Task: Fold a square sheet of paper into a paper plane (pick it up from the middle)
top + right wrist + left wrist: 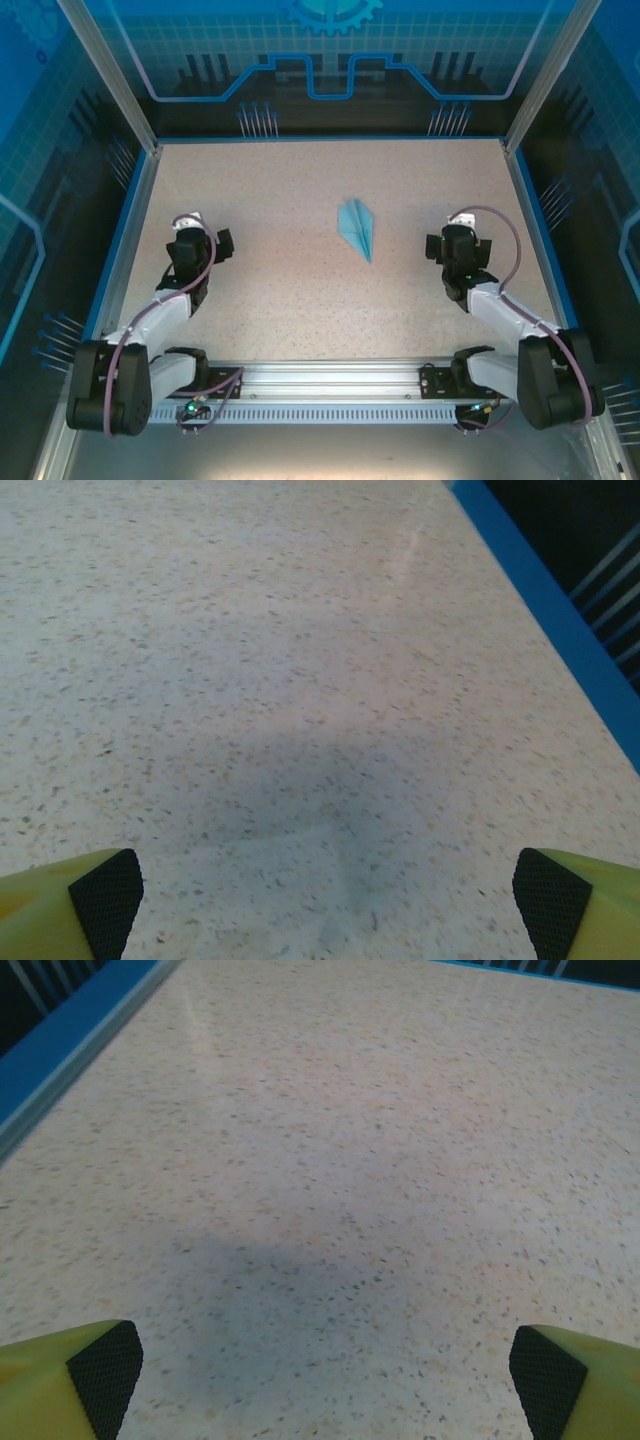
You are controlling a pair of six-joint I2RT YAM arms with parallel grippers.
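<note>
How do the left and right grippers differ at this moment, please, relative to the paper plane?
The left gripper sits to the left of the paper plane, the right gripper to its right. In the top view the right gripper is the nearer to the plane and the left gripper the farther. Both are open, empty and apart from the plane.

Only obstacle: the paper plane (pixel 358 228), just right of the surface (pixel 270 200) centre, with open passage on every side. The blue rim (pixel 330 139) bounds left, far and right edges
</note>
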